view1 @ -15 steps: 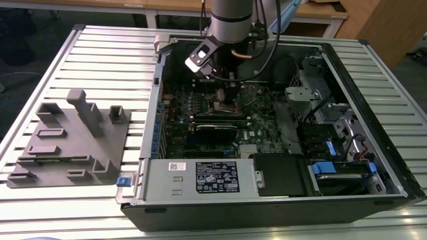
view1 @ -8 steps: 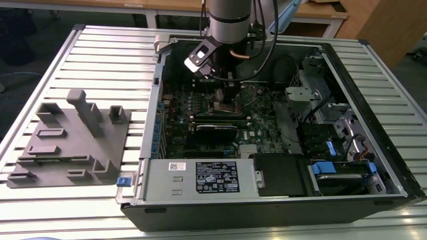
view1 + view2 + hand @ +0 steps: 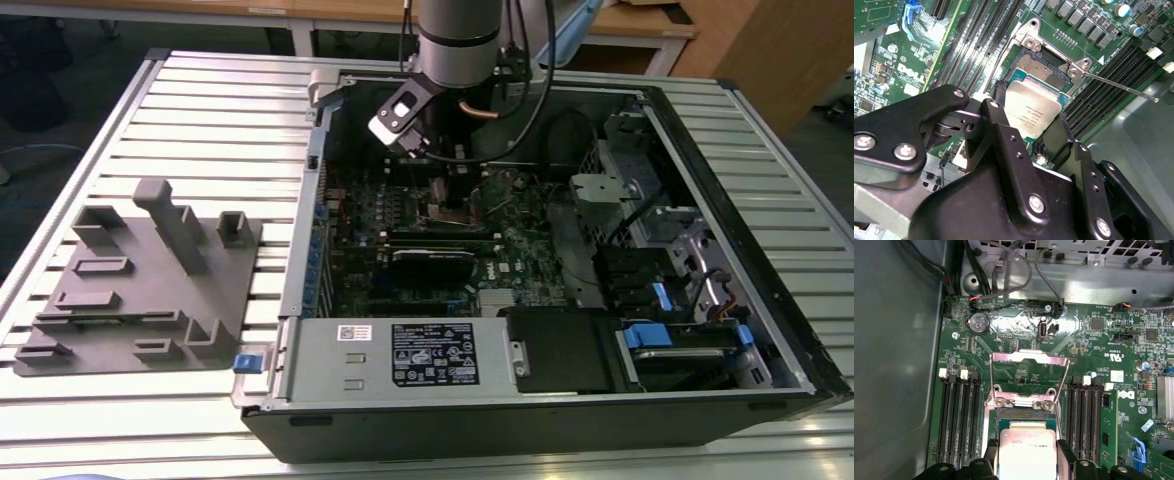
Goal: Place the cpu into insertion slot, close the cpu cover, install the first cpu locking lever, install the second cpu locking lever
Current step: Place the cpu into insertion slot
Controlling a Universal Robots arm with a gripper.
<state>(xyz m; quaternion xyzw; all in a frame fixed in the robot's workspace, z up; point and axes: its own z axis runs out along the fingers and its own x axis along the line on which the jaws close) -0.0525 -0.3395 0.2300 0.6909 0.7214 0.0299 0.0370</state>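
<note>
In both wrist views my gripper [image 3: 1031,112] [image 3: 1027,456] is shut on the cpu [image 3: 1035,114] [image 3: 1026,450], a pale metal square pinched by its two side edges. The chip hangs low and tilted over the near part of the insertion slot [image 3: 1041,67] [image 3: 1024,415], whose dark centre still shows beyond it. The cpu cover [image 3: 1029,358] is swung open and stands up behind the socket. One thin locking lever [image 3: 1119,85] sticks out sideways, unlatched. In the exterior view the gripper [image 3: 447,165] reaches down into the open computer case over the green board [image 3: 521,215].
Long black memory slots [image 3: 959,415] [image 3: 1086,415] flank the socket closely on both sides. Cables [image 3: 1004,275] run along the case's back wall. A grey fixture [image 3: 147,270] lies on the slatted table at the exterior view's left; a power supply [image 3: 400,355] and drive bays [image 3: 667,290] fill the case's front and right.
</note>
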